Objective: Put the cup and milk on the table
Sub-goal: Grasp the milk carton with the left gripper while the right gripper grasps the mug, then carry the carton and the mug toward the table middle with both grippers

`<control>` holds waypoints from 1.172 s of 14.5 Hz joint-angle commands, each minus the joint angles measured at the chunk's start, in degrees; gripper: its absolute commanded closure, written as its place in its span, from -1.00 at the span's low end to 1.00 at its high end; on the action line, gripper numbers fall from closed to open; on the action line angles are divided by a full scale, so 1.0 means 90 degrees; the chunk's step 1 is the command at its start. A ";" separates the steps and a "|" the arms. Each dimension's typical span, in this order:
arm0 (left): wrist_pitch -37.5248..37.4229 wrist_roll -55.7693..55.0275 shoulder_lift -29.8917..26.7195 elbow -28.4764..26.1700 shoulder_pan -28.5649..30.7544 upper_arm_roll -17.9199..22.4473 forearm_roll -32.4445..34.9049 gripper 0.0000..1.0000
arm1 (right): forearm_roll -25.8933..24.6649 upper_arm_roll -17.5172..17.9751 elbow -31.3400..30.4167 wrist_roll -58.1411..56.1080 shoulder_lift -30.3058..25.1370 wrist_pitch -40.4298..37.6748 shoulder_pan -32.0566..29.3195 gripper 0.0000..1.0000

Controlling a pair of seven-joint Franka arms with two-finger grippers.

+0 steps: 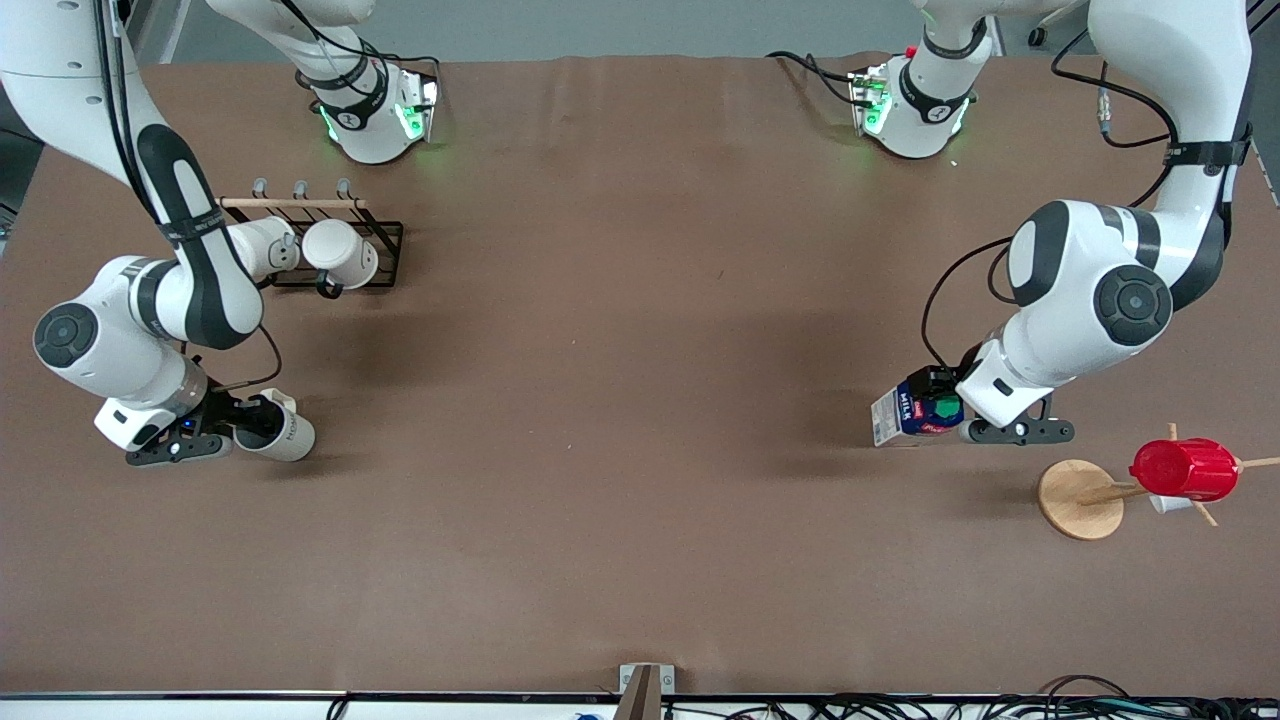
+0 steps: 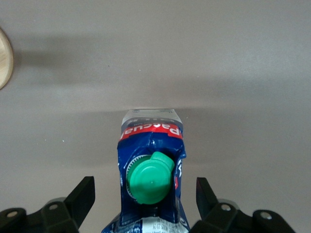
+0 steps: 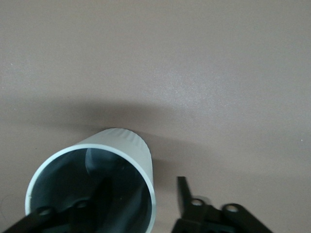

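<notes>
Grasping is the step in hand, by my judgement: both things look at rest on the desk (image 1: pixel 640 400), and the next move calls for closing each hand without knocking anything.

Front view: low in the frame at the right arm's end, my right hand (image 1: pixel 245 425) is at the mouth of the cup (image 1: pixel 285 432). At the left arm's end, at about the same height in the frame, my left hand (image 1: pixel 945 410) is at the milk (image 1: pixel 900 415).

Left wrist view: my left hand (image 2: pixel 144 187) is spread wide. The milk (image 2: pixel 150 141) sits between the fingers (image 2: pixel 85 191), green cap toward the camera, with a gap on each side. I grip nothing.

Right wrist view: my right hand (image 3: pixel 142 187) straddles the wall of the cup (image 3: pixel 131 145), one finger inside and one outside. Both look clear of the wall, so I judge this hand open too, holding nothing.
</notes>
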 commanded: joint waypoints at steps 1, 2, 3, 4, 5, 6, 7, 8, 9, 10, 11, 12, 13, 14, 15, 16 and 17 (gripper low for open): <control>0.0095 -0.0118 0.0038 -0.0011 -0.0013 -0.0035 0.0065 -0.51 | -0.0034 0.0017 -0.0061 0.0339 -0.0091 -0.0035 0.0038 0.99; 0.0095 -0.0128 0.0048 -0.0021 -0.0023 -0.0025 0.0065 -0.31 | -0.0034 0.0017 -0.0061 0.0359 -0.0100 -0.0054 0.0077 0.99; 0.0095 -0.0128 0.0058 -0.0021 -0.0023 -0.0035 0.0065 -0.13 | -0.0034 0.0027 -0.0051 0.0476 -0.0100 -0.0064 0.0087 0.99; 0.0095 -0.0128 0.0077 -0.0021 -0.0023 -0.0035 0.0065 0.04 | -0.0034 0.0046 -0.0032 0.0583 -0.0139 -0.0083 0.0106 0.99; 0.0095 -0.0128 0.0077 -0.0011 -0.0023 -0.0045 0.0065 0.17 | -0.0044 0.0047 0.0017 0.0729 -0.0255 -0.0354 0.0174 0.99; 0.0076 -0.0118 0.0068 0.0008 -0.0013 -0.0103 0.0065 0.28 | -0.0044 0.0047 0.0268 0.0808 -0.0431 -0.0898 0.0242 0.99; 0.0046 -0.0118 0.0039 0.0037 0.0006 -0.0132 0.0065 0.29 | -0.0034 0.0066 0.0513 0.0954 -0.0519 -0.1455 0.0301 0.99; 0.0008 -0.0118 0.0009 0.0086 0.0006 -0.0142 0.0065 0.32 | -0.0034 0.0114 0.0757 0.1236 -0.0588 -0.1973 0.0379 0.99; 0.0007 -0.0108 -0.0030 0.0135 -0.0003 -0.0152 0.0065 0.33 | -0.0044 0.0241 0.0972 0.1683 -0.0666 -0.2404 0.0505 0.99; -0.0003 -0.0108 -0.0098 0.0213 0.0006 -0.0201 0.0065 0.34 | -0.0044 0.0416 0.1158 0.2074 -0.0705 -0.2659 0.0584 0.99; -0.0090 -0.0108 -0.0166 0.0301 0.0006 -0.0220 0.0065 0.33 | -0.0044 0.0650 0.1305 0.2542 -0.0725 -0.2884 0.0614 0.99; -0.0294 -0.0108 -0.0205 0.0456 0.0006 -0.0230 0.0065 0.34 | -0.0044 0.0961 0.1432 0.3050 -0.0725 -0.3022 0.0624 0.99; -0.0605 -0.0099 -0.0215 0.0661 0.0006 -0.0230 0.0065 0.33 | -0.0063 0.1313 0.1481 0.3654 -0.0725 -0.3033 0.0634 0.99; -0.0927 -0.0099 -0.0225 0.0875 0.0006 -0.0230 0.0065 0.34 | -0.0121 0.1635 0.1511 0.4202 -0.0716 -0.3023 0.0682 0.99; -0.1201 -0.0099 -0.0245 0.1071 0.0006 -0.0230 0.0065 0.34 | -0.0141 0.1890 0.1540 0.4729 -0.0706 -0.2984 0.0750 0.99; -0.1426 -0.0108 -0.0235 0.1266 0.0006 -0.0230 0.0065 0.33 | -0.0199 0.2057 0.1589 0.5218 -0.0677 -0.2907 0.0915 0.99; -0.1612 -0.0118 -0.0235 0.1433 -0.0003 -0.0230 0.0065 0.34 | -0.0316 0.2107 0.1638 0.5571 -0.0667 -0.2809 0.1149 0.99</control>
